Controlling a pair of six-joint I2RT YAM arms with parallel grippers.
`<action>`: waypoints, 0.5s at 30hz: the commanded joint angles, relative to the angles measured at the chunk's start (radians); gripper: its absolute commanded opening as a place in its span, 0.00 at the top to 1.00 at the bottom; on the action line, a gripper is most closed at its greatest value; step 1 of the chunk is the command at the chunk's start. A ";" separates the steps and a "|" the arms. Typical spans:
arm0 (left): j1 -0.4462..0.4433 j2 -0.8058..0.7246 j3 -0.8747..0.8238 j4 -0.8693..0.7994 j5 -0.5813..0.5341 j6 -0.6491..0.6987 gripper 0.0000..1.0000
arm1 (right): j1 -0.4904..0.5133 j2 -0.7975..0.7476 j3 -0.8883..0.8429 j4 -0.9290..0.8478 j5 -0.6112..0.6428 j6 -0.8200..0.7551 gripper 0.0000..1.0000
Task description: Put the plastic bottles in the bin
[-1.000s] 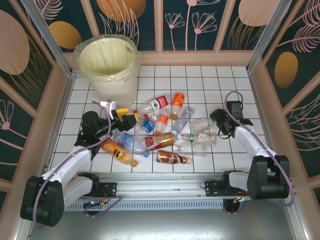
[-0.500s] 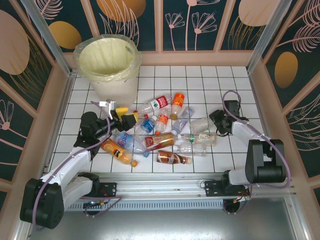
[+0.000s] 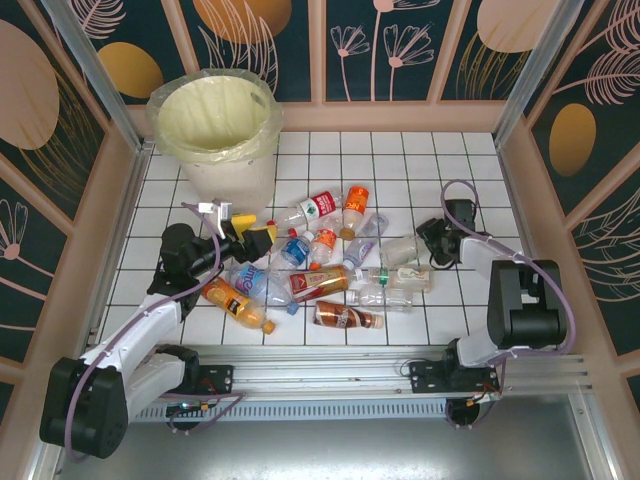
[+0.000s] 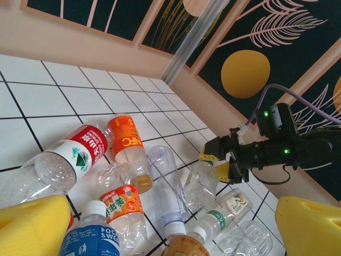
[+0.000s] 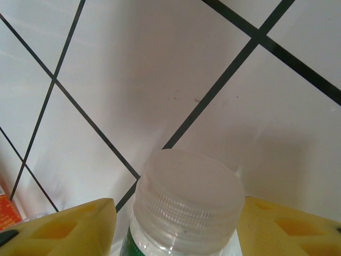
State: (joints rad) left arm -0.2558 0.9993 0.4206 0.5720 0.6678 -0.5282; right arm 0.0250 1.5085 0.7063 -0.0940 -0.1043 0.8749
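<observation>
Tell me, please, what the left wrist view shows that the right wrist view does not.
Left wrist view: a red-labelled clear bottle, an orange-labelled bottle and a blue-labelled bottle, plus the right tool and the patterned wall. Right wrist view: a close look at a translucent bottle cap between the right tool's yellow fingers. Both: white tiles with dark joints.

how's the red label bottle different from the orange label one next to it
The red-label bottle has a red and white label; the orange-label bottle has an orange one. The red-label bottle looks clear throughout; the orange-label bottle shows amber near its neck. Both lie on their sides, side by side.
</observation>
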 commanded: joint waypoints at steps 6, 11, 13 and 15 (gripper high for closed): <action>-0.008 0.013 0.007 -0.004 -0.010 0.014 0.01 | -0.008 0.055 0.015 0.121 -0.015 0.036 0.40; -0.010 0.013 0.005 -0.018 -0.035 0.016 0.01 | -0.009 0.095 0.011 0.193 -0.031 0.040 0.42; -0.010 0.016 0.016 -0.035 -0.044 0.020 0.01 | -0.008 0.103 0.000 0.222 -0.031 0.045 0.43; -0.012 0.023 0.028 -0.039 -0.047 0.015 0.02 | -0.008 0.111 -0.004 0.241 -0.032 0.044 0.43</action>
State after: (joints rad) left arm -0.2611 1.0157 0.4210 0.5488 0.6384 -0.5278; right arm 0.0216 1.5940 0.7063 0.0650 -0.1226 0.9020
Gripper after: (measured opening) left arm 0.985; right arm 0.573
